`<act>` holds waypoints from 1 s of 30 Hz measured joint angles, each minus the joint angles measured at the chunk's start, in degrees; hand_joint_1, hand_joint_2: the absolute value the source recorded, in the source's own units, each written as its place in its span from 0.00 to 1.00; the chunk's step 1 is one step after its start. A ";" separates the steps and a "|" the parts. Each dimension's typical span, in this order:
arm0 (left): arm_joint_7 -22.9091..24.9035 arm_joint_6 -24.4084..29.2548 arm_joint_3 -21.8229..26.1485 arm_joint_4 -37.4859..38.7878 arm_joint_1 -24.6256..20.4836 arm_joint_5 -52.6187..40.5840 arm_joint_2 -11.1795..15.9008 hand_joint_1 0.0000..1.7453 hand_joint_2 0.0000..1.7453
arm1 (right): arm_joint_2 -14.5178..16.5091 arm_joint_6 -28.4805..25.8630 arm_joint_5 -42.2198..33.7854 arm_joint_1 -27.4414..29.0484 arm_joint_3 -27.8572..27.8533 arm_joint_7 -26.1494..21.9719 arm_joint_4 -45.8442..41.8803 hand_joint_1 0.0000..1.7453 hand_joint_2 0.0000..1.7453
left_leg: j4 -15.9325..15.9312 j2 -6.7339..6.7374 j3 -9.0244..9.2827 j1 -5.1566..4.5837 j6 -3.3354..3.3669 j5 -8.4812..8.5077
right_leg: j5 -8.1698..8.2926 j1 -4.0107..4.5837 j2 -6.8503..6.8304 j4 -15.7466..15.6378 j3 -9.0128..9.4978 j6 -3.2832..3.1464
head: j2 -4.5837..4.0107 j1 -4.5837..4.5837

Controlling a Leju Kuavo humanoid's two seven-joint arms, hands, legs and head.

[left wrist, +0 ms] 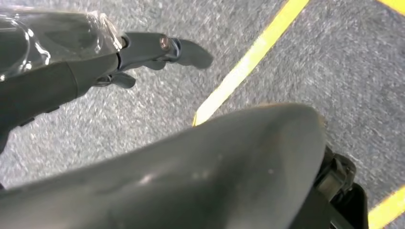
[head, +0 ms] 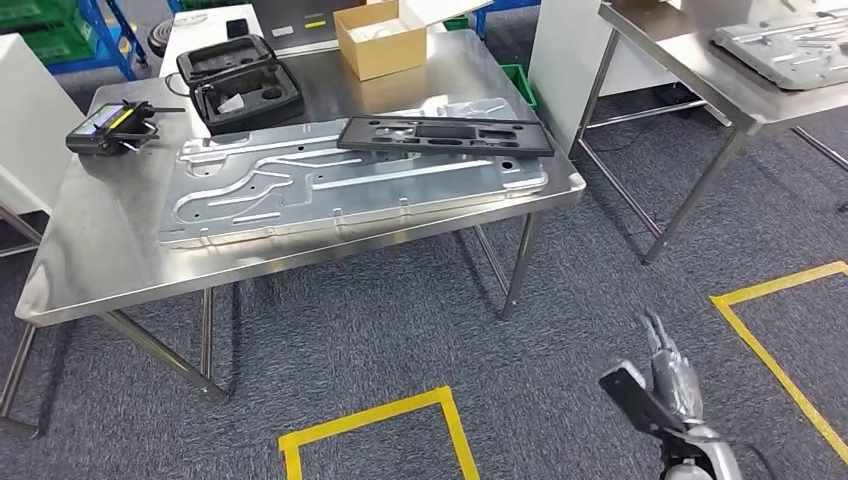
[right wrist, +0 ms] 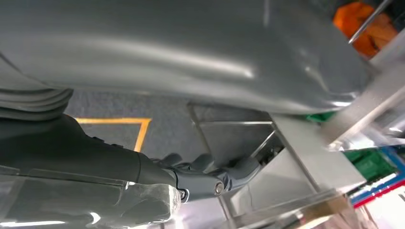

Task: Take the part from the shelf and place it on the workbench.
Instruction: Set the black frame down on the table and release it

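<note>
Nearest the head camera we see the right hand (head: 665, 375), low at the right over the grey carpet (head: 400, 330). Its fingers (head: 660, 335) are extended and spread, and they hold nothing. In the right wrist view the same hand (right wrist: 205, 179) lies beside a bench leg, with the fingers slightly bent and nothing between them.

In the left wrist view we see the left hand (left wrist: 143, 50) above the carpet, close to a yellow tape line (left wrist: 248, 64). Its fingers (left wrist: 191, 51) are stretched out and hold nothing.

On the carpet ahead of us, yellow tape marks a square outline (head: 375, 420), and a second outline (head: 775, 340) lies to the right.

Beyond the tape stands the steel bench (head: 90, 260). On it lies a large silver stamped metal sheet (head: 330, 190), flat and running across the top. The part, a long black plastic panel (head: 445, 135), rests on the far right portion of the sheet, slightly skewed to it. Both hands are well apart from the panel.

Behind the sheet we note an open black case (head: 240, 80), an open cardboard box (head: 380, 40) and, toward the left edge, a small black device with a yellow stripe (head: 112, 128). A second steel bench (head: 700, 75) stands at the upper right and carries another grey sheet (head: 790, 45).
</note>
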 joint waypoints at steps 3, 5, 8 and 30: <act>0.11 0.18 0.01 0.00 0.23 -0.02 0.12 0.00 0.00 | 5.36 4.96 -6.63 -3.50 2.47 -3.99 13.33 0.00 0.00 | 3.42 -0.10 -1.52 0.61 -1.36 -3.97 | 1.83 0.02 -0.21 -0.05 -1.66 -1.51 | 0.00 0.04; 0.35 0.18 -0.01 0.00 0.16 -0.42 0.13 0.00 0.00 | 9.22 8.83 -10.26 -5.69 3.80 -6.29 21.64 0.00 0.00 | 10.44 -0.15 -3.33 0.91 -2.24 -10.29 | 3.28 -0.01 -0.18 -0.01 -3.45 -1.93 | 0.00 0.02; 1.08 0.14 -0.05 0.00 -0.13 -1.39 0.17 0.00 0.00 | 15.04 13.12 -13.08 -7.92 5.13 -5.47 32.74 0.00 0.00 | 17.48 -0.15 -3.14 1.07 -2.53 -12.09 | 5.35 0.06 -0.25 0.08 -6.29 -1.93 | 0.00 0.02; 3.28 -0.08 -0.90 0.00 -0.85 -3.05 0.72 0.00 0.00 | 29.00 21.21 -11.31 -13.03 9.67 9.11 58.55 0.00 0.00 | -1.98 0.35 1.63 0.10 0.41 -0.60 | 0.65 1.14 0.07 -2.49 1.88 -0.83 | 0.00 0.10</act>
